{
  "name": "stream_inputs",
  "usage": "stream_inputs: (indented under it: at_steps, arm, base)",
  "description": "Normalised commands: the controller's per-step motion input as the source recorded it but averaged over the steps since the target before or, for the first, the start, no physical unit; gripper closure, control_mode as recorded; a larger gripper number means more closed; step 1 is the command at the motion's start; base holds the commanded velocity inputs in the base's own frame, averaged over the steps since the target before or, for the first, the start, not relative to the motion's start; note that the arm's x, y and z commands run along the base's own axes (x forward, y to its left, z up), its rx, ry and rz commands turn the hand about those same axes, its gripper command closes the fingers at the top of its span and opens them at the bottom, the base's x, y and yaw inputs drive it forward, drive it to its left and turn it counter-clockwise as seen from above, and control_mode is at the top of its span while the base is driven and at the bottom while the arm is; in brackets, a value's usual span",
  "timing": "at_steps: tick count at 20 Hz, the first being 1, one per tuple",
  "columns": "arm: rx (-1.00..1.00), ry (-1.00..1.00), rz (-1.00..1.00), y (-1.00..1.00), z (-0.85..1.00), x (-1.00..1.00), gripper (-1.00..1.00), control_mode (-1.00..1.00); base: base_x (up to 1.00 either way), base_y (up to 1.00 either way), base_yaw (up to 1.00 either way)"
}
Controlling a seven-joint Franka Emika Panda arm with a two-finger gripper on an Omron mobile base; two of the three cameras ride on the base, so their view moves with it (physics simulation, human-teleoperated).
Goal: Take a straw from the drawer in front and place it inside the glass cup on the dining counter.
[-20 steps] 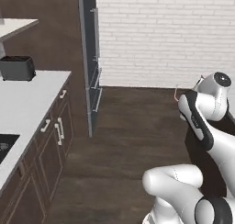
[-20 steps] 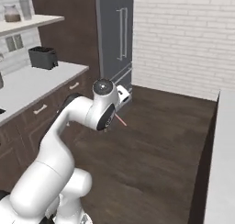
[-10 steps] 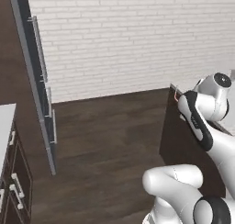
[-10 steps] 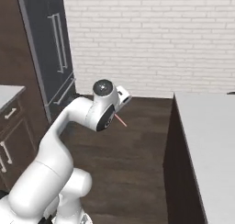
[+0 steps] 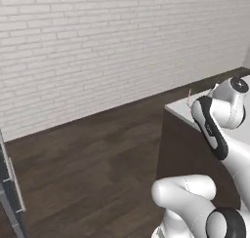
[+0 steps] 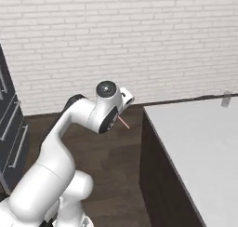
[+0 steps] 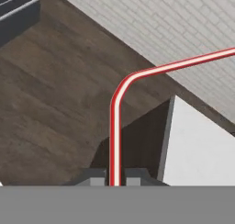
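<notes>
My gripper is shut on the straw, a thin red-pink stick that rises between the fingertips and bends to the right near its top. In the right base view the straw pokes out below the raised hand, left of the dining counter, a wide white slab with a dark side. A small clear glass cup stands at that counter's far right corner. The left base view shows the straw as a fine pink line over the counter's corner. The drawer is out of view.
A pale brick wall closes the back. Dark wood floor lies between me and it. A tall dark unit with long handles stands at the far left, its edge just inside the left base view.
The whole picture has swung: the base has turned, so the kitchen cabinets and tall unit have slid off to the left and the white counter has come in. The straw stays gripped.
</notes>
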Motion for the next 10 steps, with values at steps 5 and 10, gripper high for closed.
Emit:
stream_inputs:
  at_steps: [5,10]
  arm:
    - [0.00,0.00,0.00,0.00,0.00,0.00,1.00,1.00]
    - [0.00,0.00,0.00,0.00,0.00,0.00,1.00,1.00]
  base:
    - [1.00,0.37,-0.45]
    - [0.99,0.52,-0.45]
